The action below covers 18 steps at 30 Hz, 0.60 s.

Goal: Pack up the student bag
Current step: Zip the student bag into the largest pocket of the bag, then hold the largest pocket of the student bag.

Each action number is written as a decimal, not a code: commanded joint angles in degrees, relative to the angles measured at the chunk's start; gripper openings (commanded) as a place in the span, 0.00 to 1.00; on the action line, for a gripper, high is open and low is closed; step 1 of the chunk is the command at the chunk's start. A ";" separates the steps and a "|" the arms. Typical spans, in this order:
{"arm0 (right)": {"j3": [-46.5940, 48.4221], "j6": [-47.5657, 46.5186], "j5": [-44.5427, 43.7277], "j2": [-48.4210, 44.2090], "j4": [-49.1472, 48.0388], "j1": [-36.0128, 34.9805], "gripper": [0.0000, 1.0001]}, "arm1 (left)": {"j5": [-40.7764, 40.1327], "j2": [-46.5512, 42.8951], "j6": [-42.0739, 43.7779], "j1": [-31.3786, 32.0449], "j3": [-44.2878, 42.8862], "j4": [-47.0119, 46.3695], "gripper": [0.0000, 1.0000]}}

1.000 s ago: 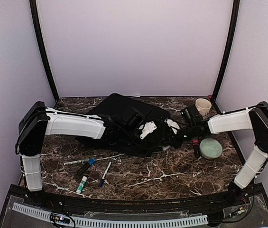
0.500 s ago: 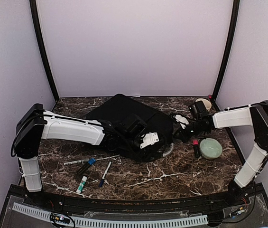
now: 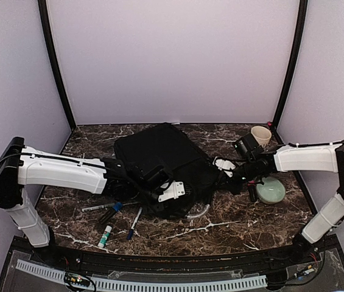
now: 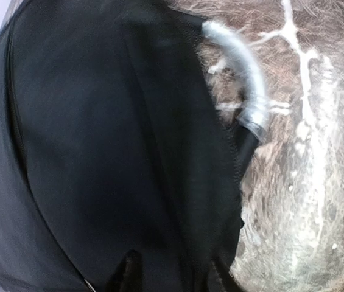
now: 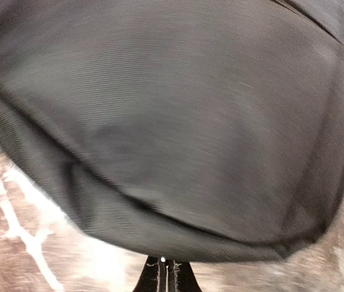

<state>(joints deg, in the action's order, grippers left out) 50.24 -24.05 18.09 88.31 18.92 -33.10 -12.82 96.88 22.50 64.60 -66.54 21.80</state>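
Honestly, the pens [image 3: 134, 223] lie nearest, unpacked. Behind them the bag [image 3: 159, 152] lies flat mid-table. The left gripper [image 4: 172, 277] has its jaws slightly apart over the fabric, and the right gripper [image 5: 166, 275] is pinched tight at the bag's edge. I'd pin one side and lift the other slowly.

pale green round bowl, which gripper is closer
Right. The right gripper is just beside the pale green round bowl, at the edge of the black fabric backpack; the left gripper is across it.
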 commanded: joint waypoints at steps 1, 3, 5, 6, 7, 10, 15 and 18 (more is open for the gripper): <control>2.27 -0.46 3.49 -2.29 4.78 -5.88 0.00 | -5.45 -6.71 -5.74 1.24 0.85 7.17 0.42; 2.51 -0.62 3.99 -2.23 4.47 -6.92 0.00 | -4.45 -8.55 -6.53 2.77 0.66 4.20 0.58; 2.42 -0.53 4.70 -1.69 3.90 -6.99 0.00 | -4.38 -8.76 -7.11 3.98 0.00 0.73 0.66; 2.42 -0.66 5.23 -1.54 4.00 -6.98 0.00 | -4.12 -8.29 -7.46 4.23 -0.71 -0.68 0.66; 2.34 -0.68 5.81 -1.41 4.08 -6.98 0.00 | -4.06 -7.30 -7.91 4.29 -1.64 -1.87 0.66; 2.02 -0.56 7.25 -1.52 3.98 -6.97 0.00 | -4.47 -4.12 -8.54 4.31 -3.62 -6.22 0.66; 1.80 -0.48 7.97 -1.23 3.99 -7.02 0.00 | -0.84 0.90 -6.85 4.26 -4.92 -14.14 0.65; 1.68 -0.54 8.15 -1.25 3.95 -6.98 0.00 | -2.44 5.17 -5.81 4.14 -7.94 -15.32 0.64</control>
<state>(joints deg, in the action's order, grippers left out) 51.11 -24.38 23.18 87.72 22.81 -39.66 -15.44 98.26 15.81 68.95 -71.00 11.22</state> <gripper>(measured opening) 0.007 0.649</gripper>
